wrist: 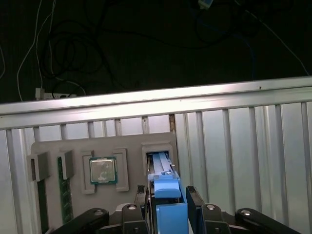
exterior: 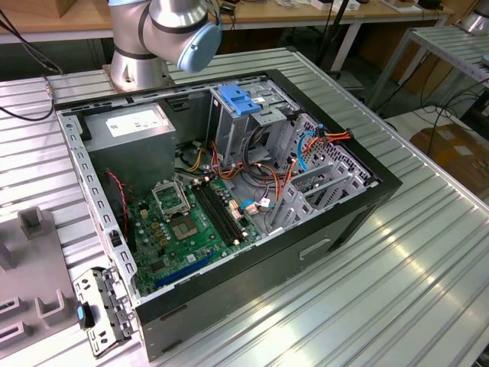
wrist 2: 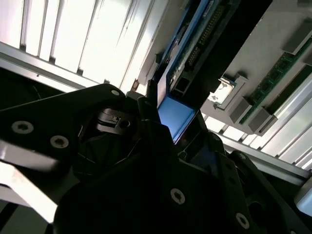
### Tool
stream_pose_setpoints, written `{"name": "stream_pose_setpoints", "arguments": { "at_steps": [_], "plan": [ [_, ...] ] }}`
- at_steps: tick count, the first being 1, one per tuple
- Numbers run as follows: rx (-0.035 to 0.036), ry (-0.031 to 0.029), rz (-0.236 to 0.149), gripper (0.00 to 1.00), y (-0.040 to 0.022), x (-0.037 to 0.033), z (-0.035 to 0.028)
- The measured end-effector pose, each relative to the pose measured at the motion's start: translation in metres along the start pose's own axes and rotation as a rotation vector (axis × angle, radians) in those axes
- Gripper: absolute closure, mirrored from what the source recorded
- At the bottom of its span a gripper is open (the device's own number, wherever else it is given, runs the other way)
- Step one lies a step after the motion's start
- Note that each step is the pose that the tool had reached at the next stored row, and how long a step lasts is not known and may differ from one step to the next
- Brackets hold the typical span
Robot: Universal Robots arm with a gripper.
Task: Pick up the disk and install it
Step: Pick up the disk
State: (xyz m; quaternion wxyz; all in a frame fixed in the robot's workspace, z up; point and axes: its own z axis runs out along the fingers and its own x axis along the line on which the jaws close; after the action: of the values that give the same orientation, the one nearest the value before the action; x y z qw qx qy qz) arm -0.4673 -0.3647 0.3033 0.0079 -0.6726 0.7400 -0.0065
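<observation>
The exterior view is looking steeply down at the open computer case [exterior: 229, 199] on the counter [exterior: 405, 283]. Both wrist views are closely facing the grey tray [wrist: 73, 144], sharing its processor chip [wrist: 103, 170].

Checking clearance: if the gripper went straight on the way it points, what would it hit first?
The disk, clamped in the gripper; beyond it, probably the tray slot it stands in, though depth is unclear.

This looks like a robot lab. A robot arm [exterior: 164, 30] stands on a metal table [exterior: 397, 260] by an open computer [exterior: 321, 229], with a wooden workbench [exterior: 46, 19] behind.
</observation>
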Motion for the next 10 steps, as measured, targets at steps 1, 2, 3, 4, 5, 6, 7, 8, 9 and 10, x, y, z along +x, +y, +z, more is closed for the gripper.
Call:
{"name": "stream_pose_setpoints", "arguments": {
  "at_steps": [1,2,3,4,5,6,7,8,9,10],
  "plan": [
    [0.0000,0.0000,0.000,0.55,0.0000,0.0000,0.0004],
    [0.0001,-0.0001,0.000,0.55,0.0000,0.0000,0.0011],
    [0.0001,-0.0001,0.000,0.55,0.0000,0.0000,0.0016],
    [0.0002,-0.0002,0.000,0.55,0.0001,0.0000,0.0028],
    [0.0001,-0.0001,0.000,0.55,0.0001,0.0000,0.0039],
    [0.0001,0.0000,0.000,0.55,0.0001,0.0000,0.0048],
    [0.0002,-0.0001,0.000,0.55,0.0001,0.0000,0.0055],
    [0.0003,-0.0002,0.000,0.55,0.0001,0.0000,0.0061],
    [0.0002,-0.0001,0.000,0.55,0.0001,0.0000,0.0068],
    [0.0000,-0.0001,0.000,0.55,0.0002,0.0000,0.0072]
  ]
}}
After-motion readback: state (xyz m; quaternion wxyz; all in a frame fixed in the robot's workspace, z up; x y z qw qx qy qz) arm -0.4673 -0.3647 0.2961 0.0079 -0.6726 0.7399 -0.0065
